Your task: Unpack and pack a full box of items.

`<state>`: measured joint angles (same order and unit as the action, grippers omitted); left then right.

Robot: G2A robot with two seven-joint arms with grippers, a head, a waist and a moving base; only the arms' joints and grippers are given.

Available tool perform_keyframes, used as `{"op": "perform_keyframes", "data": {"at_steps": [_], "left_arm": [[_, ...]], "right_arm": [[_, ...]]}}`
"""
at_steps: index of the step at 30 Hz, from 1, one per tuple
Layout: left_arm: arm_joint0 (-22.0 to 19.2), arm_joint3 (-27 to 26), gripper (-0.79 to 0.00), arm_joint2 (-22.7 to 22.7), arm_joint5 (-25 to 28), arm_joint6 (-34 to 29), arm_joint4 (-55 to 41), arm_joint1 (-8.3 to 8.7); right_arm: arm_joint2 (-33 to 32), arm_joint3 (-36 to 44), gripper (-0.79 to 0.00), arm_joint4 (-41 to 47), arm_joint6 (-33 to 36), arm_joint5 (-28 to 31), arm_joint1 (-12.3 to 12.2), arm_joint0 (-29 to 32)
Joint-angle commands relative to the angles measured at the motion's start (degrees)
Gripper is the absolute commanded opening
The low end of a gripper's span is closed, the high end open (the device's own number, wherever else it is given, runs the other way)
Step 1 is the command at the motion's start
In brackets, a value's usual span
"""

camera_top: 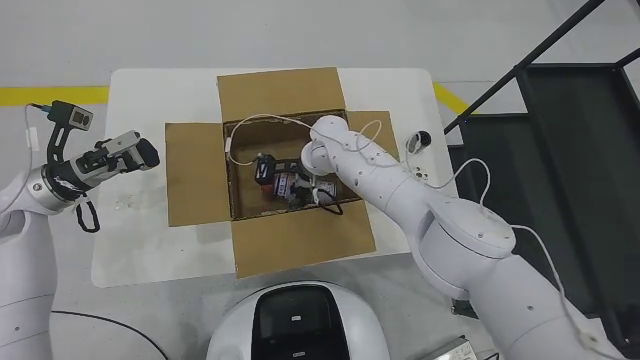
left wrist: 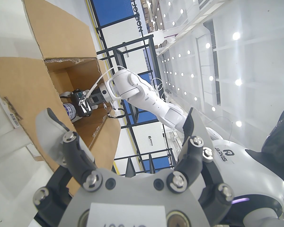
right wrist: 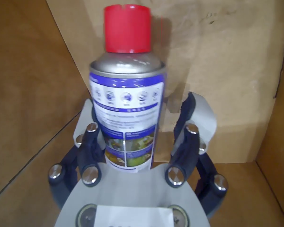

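Well, the right gripper [right wrist: 142, 109] is down inside the cardboard box [camera_top: 200, 175], its fingers [right wrist: 196, 116] spread apart with the spray can [right wrist: 126, 109] between them. One finger looks to be against the can's label; the other stands just off it, with a sliver of box wall showing in the gap. The red cap [right wrist: 127, 28] points away past the fingertips, toward the box wall.

To my eye the step is taking hold of the can to lift it out, though it could as well be a setting-down. For a good grip I'd centre the can between the pads, close on the body rather than the cap, and draw it out squarely, since the box walls sit near both fingers.

A white cable [camera_top: 262, 120] loops over the box's rim beside that arm and might snag. The left gripper [left wrist: 118, 121] hangs well apart from the box, near the table [camera_top: 150, 100] edge, fingers wide and holding nothing.
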<state>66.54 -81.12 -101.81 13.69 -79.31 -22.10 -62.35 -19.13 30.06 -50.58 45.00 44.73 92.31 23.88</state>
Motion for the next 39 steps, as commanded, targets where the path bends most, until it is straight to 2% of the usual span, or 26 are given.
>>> {"op": "perform_keyframes", "data": {"at_steps": [1, 6, 11, 18, 22, 30, 34, 39], "left_arm": [[0.0, 0.0, 0.0, 0.0, 0.0, 0.0, 0.0, 0.0], [0.0, 0.0, 0.0, 0.0, 0.0, 0.0, 0.0, 0.0], [0.0, 0.0, 0.0, 0.0, 0.0, 0.0, 0.0, 0.0], [0.0, 0.0, 0.0, 0.0, 0.0, 0.0, 0.0, 0.0], [0.0, 0.0, 0.0, 0.0, 0.0, 0.0, 0.0, 0.0], [0.0, 0.0, 0.0, 0.0, 0.0, 0.0, 0.0, 0.0], [0.0, 0.0, 0.0, 0.0, 0.0, 0.0, 0.0, 0.0], [0.0, 0.0, 0.0, 0.0, 0.0, 0.0, 0.0, 0.0]], "right_arm": [[0.19, -0.82, -0.785, -0.62, -0.65, 0.26, 0.47, -0.38], [0.19, -2.63, -0.785, -2.08, -2.79, 0.36, 1.2, -1.5], [-0.75, -4.03, -0.785, -3.02, -5.49, 0.22, 0.88, -2.84], [-2.81, -3.77, -0.785, -4.11, -9.65, 0.92, -1.07, -3.74], [-4.42, -1.6, -0.785, -4.51, -14.15, 3.3, -2.81, -3.29], [-8.73, 6.26, -0.785, -11.31, -31.05, 8.29, -8.68, -0.11], [-12.62, 13.14, -0.785, -16.84, -40.64, 9.96, -12.93, 3.22], [-20.04, 25.96, -0.785, -24.04, -47.2, 9.03, -18.97, 10.24]]}}
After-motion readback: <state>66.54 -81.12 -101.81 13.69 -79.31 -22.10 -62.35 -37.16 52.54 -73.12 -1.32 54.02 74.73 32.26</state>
